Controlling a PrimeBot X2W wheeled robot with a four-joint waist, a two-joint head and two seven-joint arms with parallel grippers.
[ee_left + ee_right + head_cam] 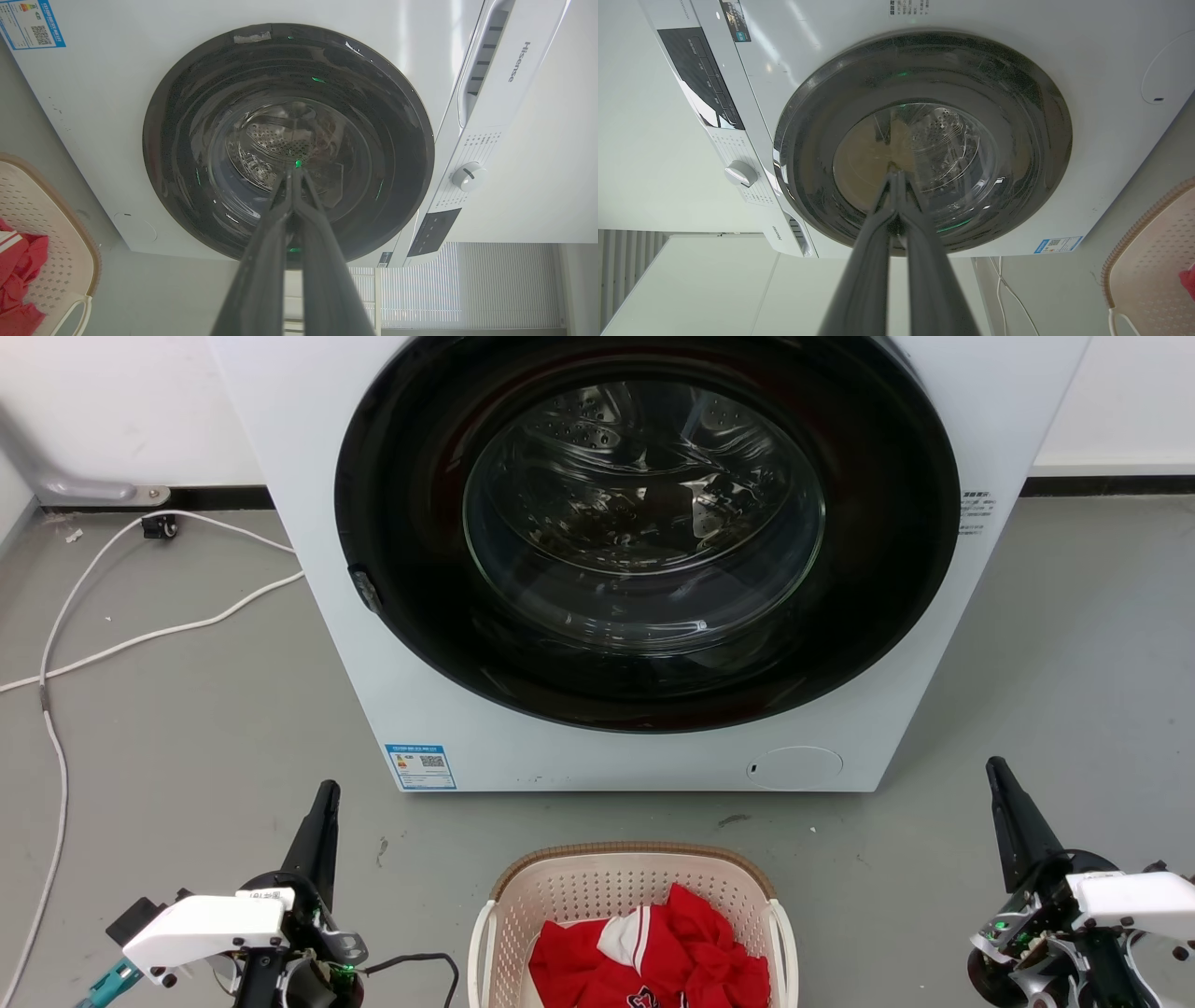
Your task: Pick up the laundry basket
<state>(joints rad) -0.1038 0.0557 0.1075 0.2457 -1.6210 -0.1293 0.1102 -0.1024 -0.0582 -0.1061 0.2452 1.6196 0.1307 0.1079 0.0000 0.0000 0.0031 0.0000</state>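
Dark pincers frame the bottom of the head view: the left gripper (327, 795) and the right gripper (997, 775) hang low over the grey floor (187, 737), well apart, each with its two long fingers pressed together to a point and nothing between them. Both wrist views bear this out, the closed fingers aimed at the round glass door (644, 523) of the washing machine (607, 761). Between the two arms, at the lower middle of the head view, stands the laundry basket (579, 887), on the floor just in front of the machine and touching neither gripper. Its brown rim (635, 850) faces the door, and a heap of red clothes (681, 952) with a flash of white lies inside, apparently set there for loading. The white handles (481, 952) sit on the basket's two sides, one toward each arm, which suggests a two-armed lift, one gripper to each handle. For that, both pincers would first have to open and swing inward and down. No grasp has begun, so the task looks to be at its very start. A white cable (140, 637) trails across the floor on the left, away from the basket and unlikely to interfere.
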